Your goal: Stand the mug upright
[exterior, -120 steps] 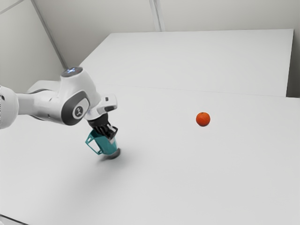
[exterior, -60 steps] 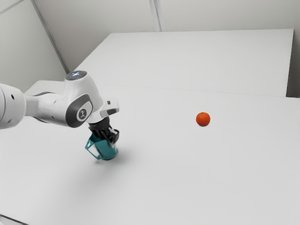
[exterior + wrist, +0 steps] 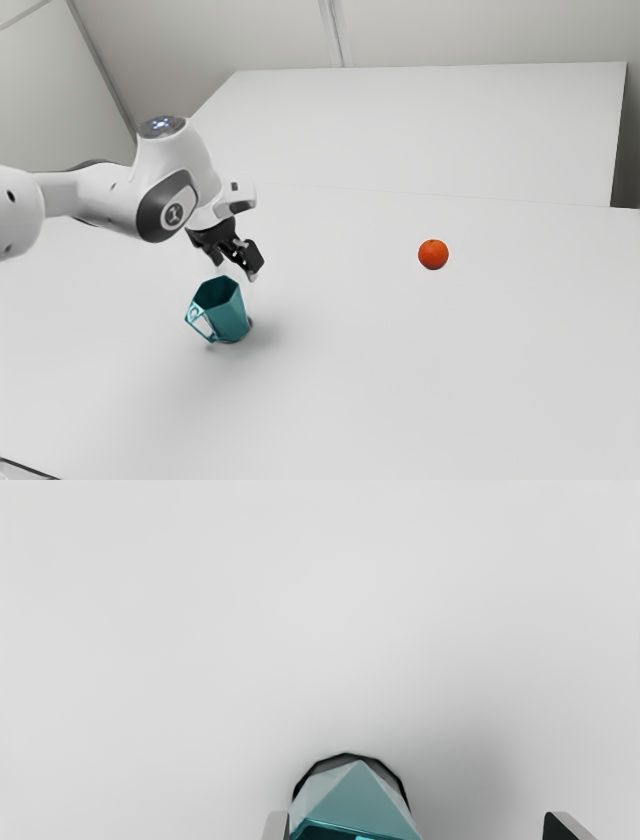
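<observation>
1. Jaws (image 3: 235, 268) have lifted up and off the mug (image 3: 232, 318) since the last frame, when they were down at its mouth; the arm (image 3: 110, 195) has risen with them.
2. Mug sits nearly where it was, just below the jaws. Compared with the first frame it has come round from a clear tilt.
3. State of jaws: spread wide, fingers well apart, mug released. Exterior view shows bare desk (image 3: 390, 390) between the fingertips and the mug's mouth.
4. Mug: teal, faceted, standing on its base on the desk, mouth facing up toward the jaws. Handle (image 3: 202, 324) points to the exterior view's left and toward the camera.
5. Wrist view: part of the mug lies in the space between the spread jaws (image 3: 421, 828), nearer one finger (image 3: 276, 827) than the other. Dark edging (image 3: 382, 767) curves round its foot. Soft shadow on the desk beside it.
6. Orange fruit (image 3: 433, 255) rests on the desk, well apart from jaws and mug, toward the exterior view's right. Same spot as before.
</observation>
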`<state>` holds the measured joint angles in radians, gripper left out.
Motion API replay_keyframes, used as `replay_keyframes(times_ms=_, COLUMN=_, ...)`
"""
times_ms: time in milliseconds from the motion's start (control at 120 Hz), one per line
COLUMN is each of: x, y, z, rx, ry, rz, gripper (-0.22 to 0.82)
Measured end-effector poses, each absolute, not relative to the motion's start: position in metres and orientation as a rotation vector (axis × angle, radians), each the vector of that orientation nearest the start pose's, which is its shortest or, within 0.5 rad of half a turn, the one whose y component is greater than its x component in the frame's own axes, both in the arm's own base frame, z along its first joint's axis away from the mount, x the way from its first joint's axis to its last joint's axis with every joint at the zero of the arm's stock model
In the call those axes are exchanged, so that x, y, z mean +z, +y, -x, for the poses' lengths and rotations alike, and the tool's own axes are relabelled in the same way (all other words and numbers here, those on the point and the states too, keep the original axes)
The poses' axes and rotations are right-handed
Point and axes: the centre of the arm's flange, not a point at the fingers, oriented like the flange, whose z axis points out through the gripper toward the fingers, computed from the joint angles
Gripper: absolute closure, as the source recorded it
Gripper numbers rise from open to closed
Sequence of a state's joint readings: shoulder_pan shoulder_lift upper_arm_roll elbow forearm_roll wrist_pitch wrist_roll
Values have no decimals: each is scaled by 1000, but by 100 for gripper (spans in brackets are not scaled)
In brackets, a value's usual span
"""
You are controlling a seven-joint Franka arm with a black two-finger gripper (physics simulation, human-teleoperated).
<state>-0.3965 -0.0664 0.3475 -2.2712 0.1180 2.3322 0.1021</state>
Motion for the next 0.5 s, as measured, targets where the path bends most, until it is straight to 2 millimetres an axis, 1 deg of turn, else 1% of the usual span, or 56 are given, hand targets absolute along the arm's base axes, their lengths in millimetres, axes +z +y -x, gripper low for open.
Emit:
replay_keyframes(times_ms=108, x=420, y=-21, z=-531, rx=-213, ry=337, rz=3040, gripper=3)
replay_keyframes(times_ms=200, x=437, y=-21, z=-535, rx=-216, ry=333, rz=3038, gripper=2)
replay_keyframes(times_ms=333, x=467, y=-19, z=-544, rx=-217, ry=322, rz=3033, gripper=1)
replay_keyframes(times_ms=400, x=489, y=-15, z=-549, rx=-223, ry=316, rz=3017, gripper=1)
replay_keyframes(times_ms=500, x=530, y=-10, z=-556, rx=-247, ry=308, rz=2983, gripper=1)
